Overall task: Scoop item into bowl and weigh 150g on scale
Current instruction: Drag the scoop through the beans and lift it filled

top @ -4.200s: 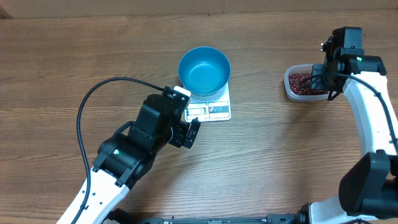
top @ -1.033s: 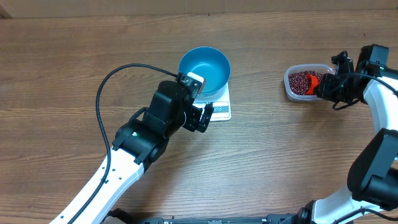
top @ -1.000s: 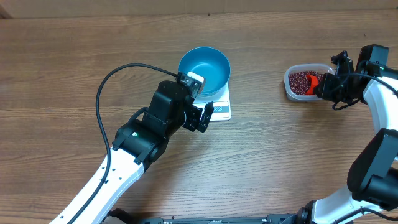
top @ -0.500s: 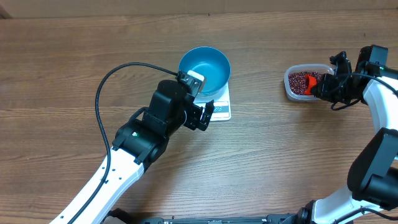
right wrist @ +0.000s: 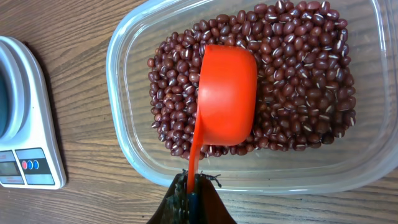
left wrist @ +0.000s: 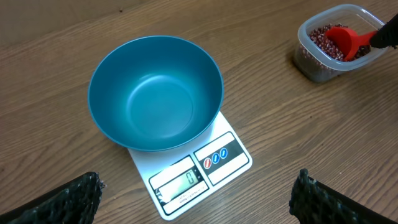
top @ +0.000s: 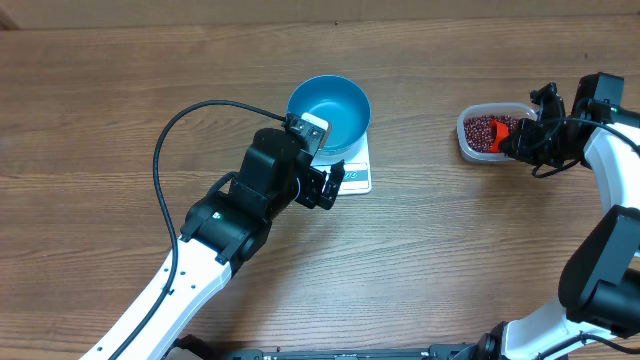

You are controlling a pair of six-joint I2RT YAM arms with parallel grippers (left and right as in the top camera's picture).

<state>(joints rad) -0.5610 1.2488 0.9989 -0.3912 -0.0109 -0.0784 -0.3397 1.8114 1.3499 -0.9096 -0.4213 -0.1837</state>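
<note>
Blue bowl (left wrist: 155,93), white scale (left wrist: 214,165), orange scoop (right wrist: 227,93) (beans (right wrist: 298,62) red-brown, pale-streaked).

Left arm (top: 232,215): blocky black housings on the upper section, glossy white shell on the lower link, small green light on the black part. Thick black cable (top: 160,155) arcs out from near the wrist and rejoins at the white shell. Pale rectangular block (top: 313,128) mounted at the wrist. Left fingers (left wrist: 71,199): black, with a coarse knobbly surface. Right arm (top: 612,155): same scheme, white links and black joint housings, with thin black wiring (top: 540,168) looped near the wrist. Right fingers (right wrist: 208,208): dark, knobbly, tapering to a narrow tip.
</note>
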